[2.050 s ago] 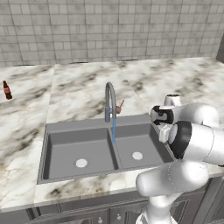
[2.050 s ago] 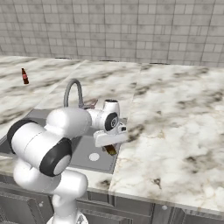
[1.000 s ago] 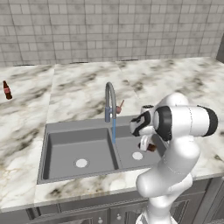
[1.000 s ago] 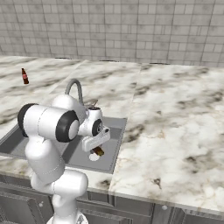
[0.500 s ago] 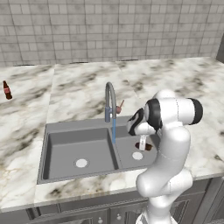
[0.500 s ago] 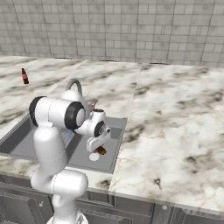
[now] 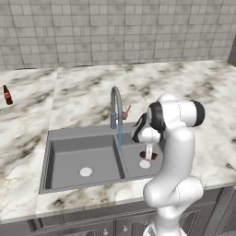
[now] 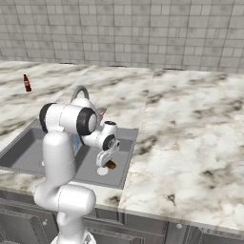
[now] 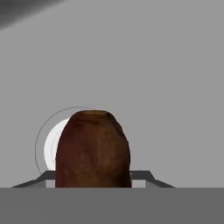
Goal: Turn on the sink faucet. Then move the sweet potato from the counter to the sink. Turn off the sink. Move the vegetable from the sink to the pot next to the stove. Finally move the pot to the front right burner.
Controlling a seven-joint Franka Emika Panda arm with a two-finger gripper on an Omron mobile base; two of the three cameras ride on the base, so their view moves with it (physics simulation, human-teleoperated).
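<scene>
Hand view: reddish-brown oblong sweet potato [image 9: 93, 150] sits clamped in the two-finger gripper [image 9: 93, 181], above the grey basin's round pale drain [image 9: 51, 148] at nine o'clock. Next likely: lower, release.

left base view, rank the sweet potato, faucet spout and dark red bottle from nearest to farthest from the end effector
1. sweet potato: gripped in the end effector, over the narrower right basin beside its drain.
2. faucet spout: to the left, behind the divider of the sink, water running.
3. dark red bottle: far left on the counter.
</scene>
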